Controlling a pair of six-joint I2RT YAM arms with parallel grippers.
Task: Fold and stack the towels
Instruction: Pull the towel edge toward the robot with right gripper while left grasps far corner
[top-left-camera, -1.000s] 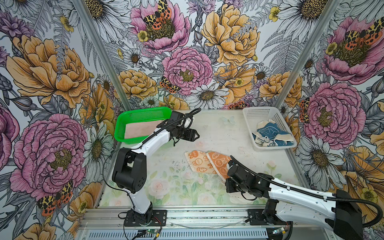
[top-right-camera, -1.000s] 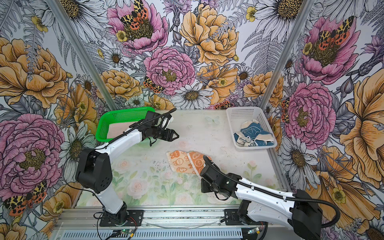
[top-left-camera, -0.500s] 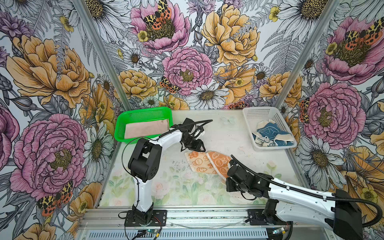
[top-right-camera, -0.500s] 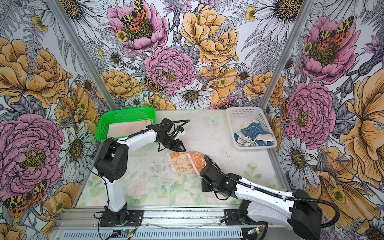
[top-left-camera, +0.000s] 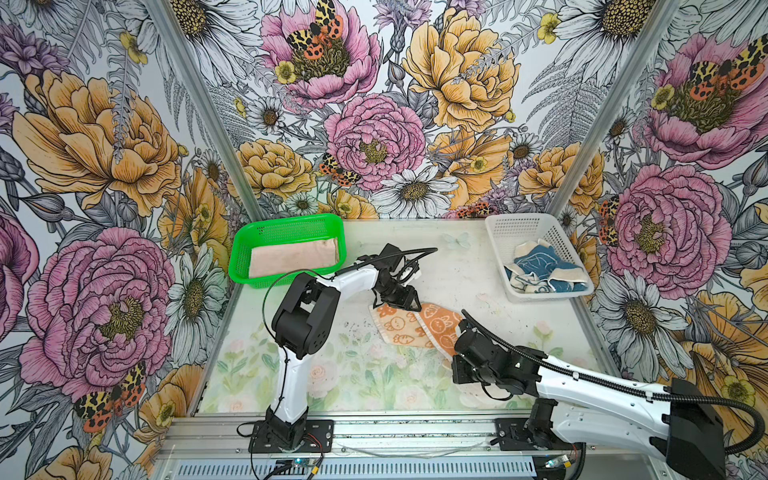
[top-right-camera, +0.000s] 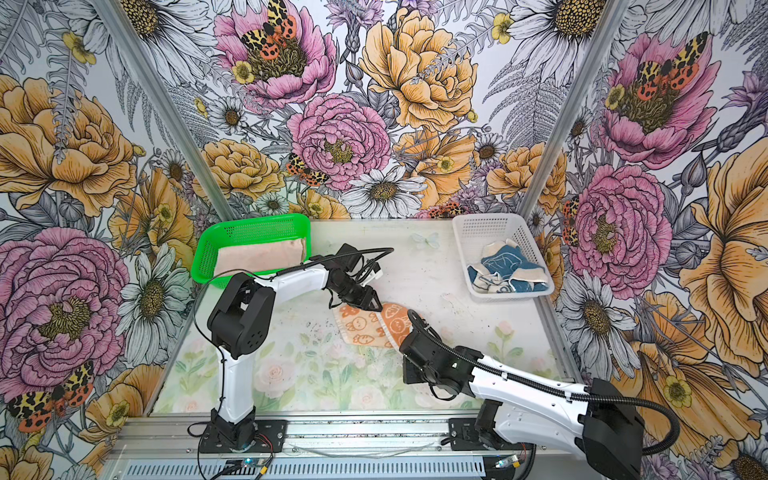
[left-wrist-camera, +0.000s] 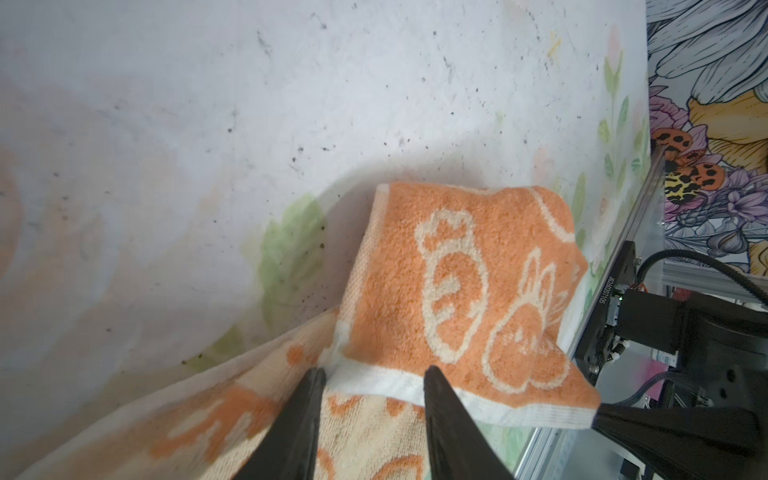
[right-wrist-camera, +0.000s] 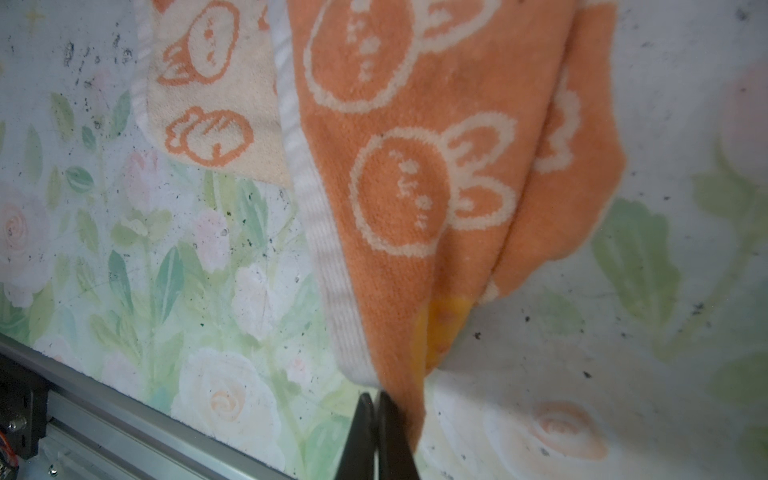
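In both top views: folding of the orange towel (top-left-camera: 415, 328) in hand, in the middle of the surface (top-left-camera: 457, 266), with one part turned over, so pale back side showing next to the orange face. Pink towel (top-left-camera: 291, 259) already folded flat inside the green basket (top-left-camera: 286, 224). Blue towel (top-left-camera: 536, 266) crumpled inside the white basket (top-left-camera: 528, 226), not yet folded. By judgement, second of three towels, so about the middle of the task. Left pincer (top-left-camera: 409, 306) low at the far edge of the orange towel. Right pincer (top-left-camera: 454, 347) at its near corner, mostly hidden under its own wrist.

From the left wrist: jaws about half spread, one on each side of the white hem of the turned-over flap. Nothing pinched between them. Perhaps resting on the cloth, but not possible to tell from here whether really touching.

From the right wrist: jaws pressed together on a corner of the orange towel. Cloth drawn up in a bunch toward the tips, the rest lying on the surface.

Next, probably: to close the left pincer on the hem, then to lift both held ends together and carry them across, laying one half evenly over the other. Calls for equal height and equal pace of both arms, otherwise a crooked fold. Calls also for a firm bite through both layers, terry cloth being thick and quick to slip out.
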